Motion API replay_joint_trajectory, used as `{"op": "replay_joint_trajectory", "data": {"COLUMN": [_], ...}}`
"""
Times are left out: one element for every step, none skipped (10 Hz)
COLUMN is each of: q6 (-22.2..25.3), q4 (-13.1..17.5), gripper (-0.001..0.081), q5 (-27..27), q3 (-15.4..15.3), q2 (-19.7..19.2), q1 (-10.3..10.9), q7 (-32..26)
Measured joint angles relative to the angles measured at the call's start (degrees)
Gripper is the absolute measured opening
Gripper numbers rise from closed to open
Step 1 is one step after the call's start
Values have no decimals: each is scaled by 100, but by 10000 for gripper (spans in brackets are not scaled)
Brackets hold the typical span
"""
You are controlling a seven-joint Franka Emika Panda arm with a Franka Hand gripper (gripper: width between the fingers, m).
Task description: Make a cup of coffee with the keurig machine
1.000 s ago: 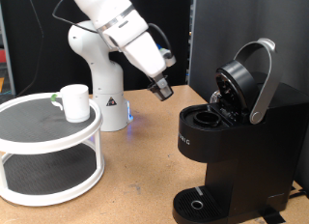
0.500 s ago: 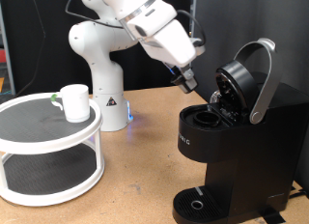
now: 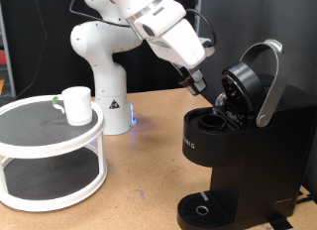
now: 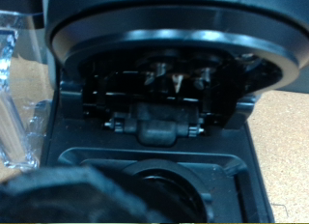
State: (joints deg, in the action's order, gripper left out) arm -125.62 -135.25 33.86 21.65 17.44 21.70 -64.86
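Note:
The black keurig machine (image 3: 238,151) stands at the exterior view's right with its lid (image 3: 250,83) raised on the silver-grey handle and its pod chamber (image 3: 210,121) open. My gripper (image 3: 196,84) hangs just left of the raised lid, above the chamber, its fingers about half open, gripping a small dark coffee pod. In the wrist view the lid's underside (image 4: 164,89) and the chamber opening (image 4: 169,181) fill the picture, and the dark blurred pod (image 4: 82,200) sits close to the camera. The white cup (image 3: 76,104) stands on the round stand at the left.
The white two-tier round stand (image 3: 50,141) fills the exterior view's lower left. The arm's white base (image 3: 104,91) stands behind it on the wooden table. The machine's drip tray (image 3: 203,208) is bare.
The gripper has risen and moved right from above the table towards the machine's open lid; in the last half second it edged slightly closer. The cup and the machine have not moved.

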Motion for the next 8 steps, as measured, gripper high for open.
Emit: {"op": "replay_joint_trajectory", "data": {"q6": [-32, -140, -272, -401, -505, -606, -687, -765], "q4": [-40, -66, -79, -80, -80, -84, -92, -96], "gripper": [475, 475, 475, 475, 475, 475, 475, 475], "q5": [-30, -40, -40, -40, -32, -31, -28, -28], "q3": [-31, -108, -205, -301, -374, -435, -490, -537], "q2": [-17, -74, -161, -254, -337, -409, -467, -528], "q1": [0, 3, 8, 12, 24, 30, 34, 36], "q7": [-2, 5, 14, 17, 16, 16, 16, 16]}}
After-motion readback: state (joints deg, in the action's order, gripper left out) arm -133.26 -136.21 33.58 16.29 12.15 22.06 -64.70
